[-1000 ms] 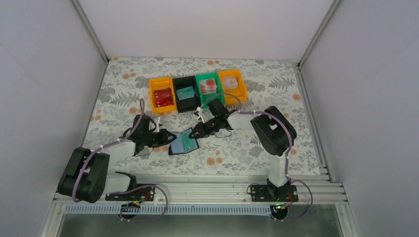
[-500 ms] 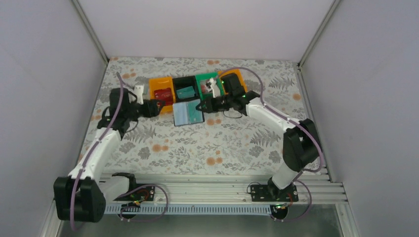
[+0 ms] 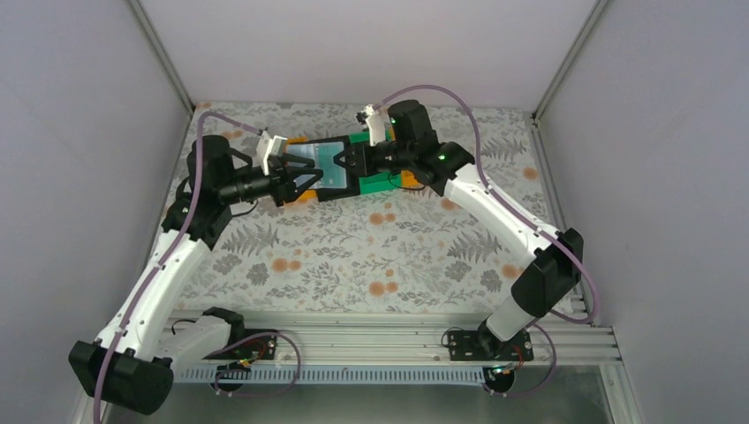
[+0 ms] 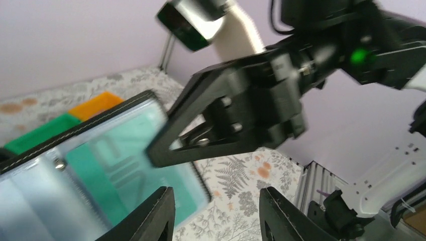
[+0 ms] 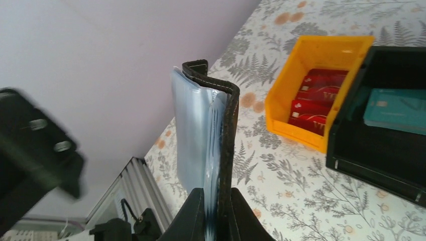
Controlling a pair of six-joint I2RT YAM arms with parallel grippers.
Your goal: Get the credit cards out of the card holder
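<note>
Right gripper (image 5: 217, 211) clamped on one edge of the open card holder (image 5: 230, 120), held in the air. Left gripper (image 4: 216, 201) fingers apart beside it; contact uncertain, view blurred.

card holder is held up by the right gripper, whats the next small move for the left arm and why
The right gripper clamps the card holder by one edge, its open face toward the left gripper, whose jaws stand open just short of it. So the left gripper should probably ease forward onto the teal card showing inside, then close.
</note>
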